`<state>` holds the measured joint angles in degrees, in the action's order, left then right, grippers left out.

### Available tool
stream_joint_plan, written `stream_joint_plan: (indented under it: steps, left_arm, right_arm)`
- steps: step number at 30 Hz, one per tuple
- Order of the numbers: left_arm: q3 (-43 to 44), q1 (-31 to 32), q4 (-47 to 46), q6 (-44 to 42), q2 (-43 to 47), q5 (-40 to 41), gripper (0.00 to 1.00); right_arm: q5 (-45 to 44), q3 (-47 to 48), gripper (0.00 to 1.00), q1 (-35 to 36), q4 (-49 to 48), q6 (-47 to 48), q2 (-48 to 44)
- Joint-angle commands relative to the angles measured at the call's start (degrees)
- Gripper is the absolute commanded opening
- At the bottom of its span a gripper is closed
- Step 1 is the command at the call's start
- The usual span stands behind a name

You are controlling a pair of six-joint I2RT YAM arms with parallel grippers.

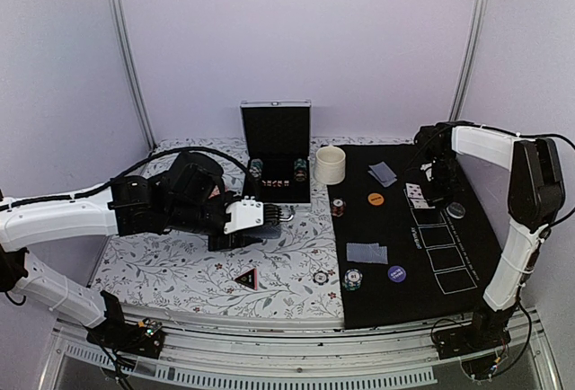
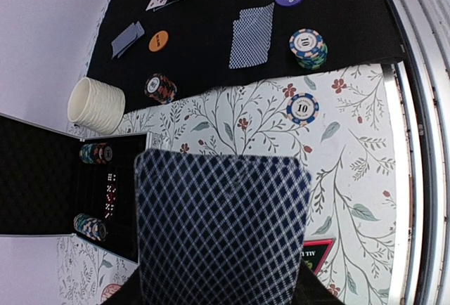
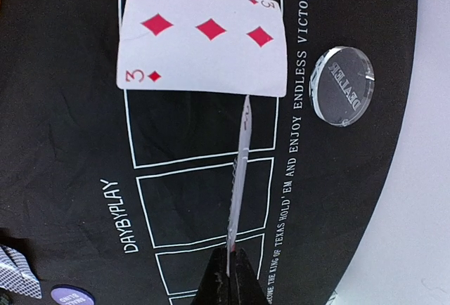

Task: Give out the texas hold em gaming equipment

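Observation:
My left gripper (image 1: 272, 213) is shut on a stack of grey-blue-backed cards (image 2: 221, 224), held above the floral cloth in front of the case. My right gripper (image 3: 228, 266) is shut on a single card (image 3: 239, 178), seen edge-on above the white boxes on the black mat. A face-up three of diamonds (image 3: 204, 38) lies just beyond it, with another face-up card partly under it. Face-down cards lie on the mat (image 1: 367, 252) and at its far side (image 1: 384, 172). An orange disc (image 1: 375, 199), a dark blue disc (image 1: 396, 273), chip stacks (image 1: 352, 279) (image 1: 338, 207) and a triangle marker (image 1: 246, 277) lie about.
An open black case (image 1: 277, 151) holding chips stands at the back, a cream cup (image 1: 330, 164) beside it. A clear dealer button (image 3: 342, 85) lies right of the boxes. A single chip (image 1: 321, 277) sits on the floral cloth (image 1: 180, 264).

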<state>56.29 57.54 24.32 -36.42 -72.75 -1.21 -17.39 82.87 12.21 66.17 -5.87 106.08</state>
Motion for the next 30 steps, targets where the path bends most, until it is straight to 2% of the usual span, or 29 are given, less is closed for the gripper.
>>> stream_joint_plan:
  steps: [1, 8, 16, 20, 24, 26, 30]
  left_arm:
    - [-0.3, 0.36, -0.8, -0.4, 1.62, -0.65, 0.46]
    - [-0.31, 0.3, -0.93, -0.4, 1.69, -0.99, 0.46]
    - [-0.46, 0.27, -0.94, -0.58, 1.77, -1.15, 0.46]
    - [-0.56, 0.29, -1.02, -0.62, 2.11, -1.37, 0.46]
    - [-0.49, 0.25, -0.95, -0.62, 1.84, -1.27, 0.46]
    - [-0.47, 0.25, -0.85, -0.69, 1.82, -1.18, 0.46]
    - [-0.57, 0.04, -0.94, -0.74, 1.85, -1.07, 0.46]
  right_arm:
    - [-1.15, 0.0, 0.02, 0.01, 1.95, -6.03, 0.0]
    - [-3.23, 0.64, 0.02, 1.13, 5.44, -12.66, 3.65]
    - [-2.01, -2.81, 0.02, 3.52, 6.18, -15.79, 6.3]
    - [-2.21, -0.53, 0.02, 3.8, 6.99, -15.58, 9.75]
    - [-12.35, 7.67, 0.02, 7.02, 9.16, -13.38, 11.57]
    - [-10.39, 8.83, 0.02, 7.2, 8.22, -9.61, 11.17]
    - [-11.49, 7.83, 0.02, 8.46, 7.51, -8.45, 11.0]
